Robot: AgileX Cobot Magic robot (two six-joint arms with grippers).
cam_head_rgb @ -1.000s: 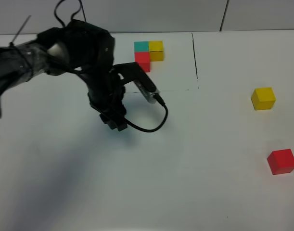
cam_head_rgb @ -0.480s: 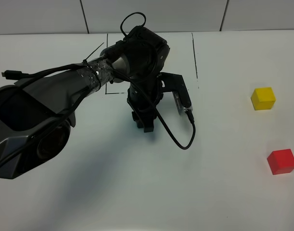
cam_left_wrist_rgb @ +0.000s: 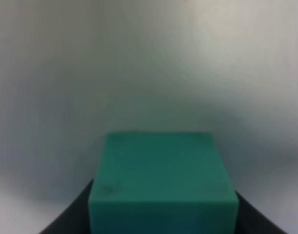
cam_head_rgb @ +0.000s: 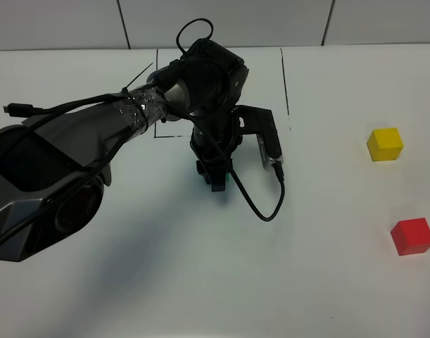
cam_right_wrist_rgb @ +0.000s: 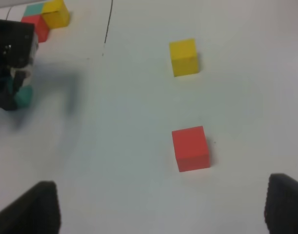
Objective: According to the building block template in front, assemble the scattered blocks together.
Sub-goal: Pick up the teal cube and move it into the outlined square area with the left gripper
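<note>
My left gripper (cam_head_rgb: 216,177) is shut on the teal cube (cam_left_wrist_rgb: 163,185), low over the table just in front of the drawn black frame (cam_head_rgb: 157,91). A sliver of the cube shows in the high view (cam_head_rgb: 227,179), and it also shows in the right wrist view (cam_right_wrist_rgb: 23,96). The template (cam_right_wrist_rgb: 41,17) of teal, yellow and red cubes shows only in the right wrist view; in the high view my left arm hides it. The yellow cube (cam_head_rgb: 385,144) and the red cube (cam_head_rgb: 412,236) lie apart at the right. My right gripper (cam_right_wrist_rgb: 161,214) is open, above the table near the red cube (cam_right_wrist_rgb: 190,148).
The left arm (cam_head_rgb: 95,134) stretches from the left edge across the table's middle, with a black cable loop (cam_head_rgb: 267,208) hanging beside the gripper. A black frame line (cam_head_rgb: 285,77) runs down right of the arm. White table all around.
My left arm has swung right with the teal cube, from left of the template to in front of it, and now covers the template. In the last half second it barely moved.
</note>
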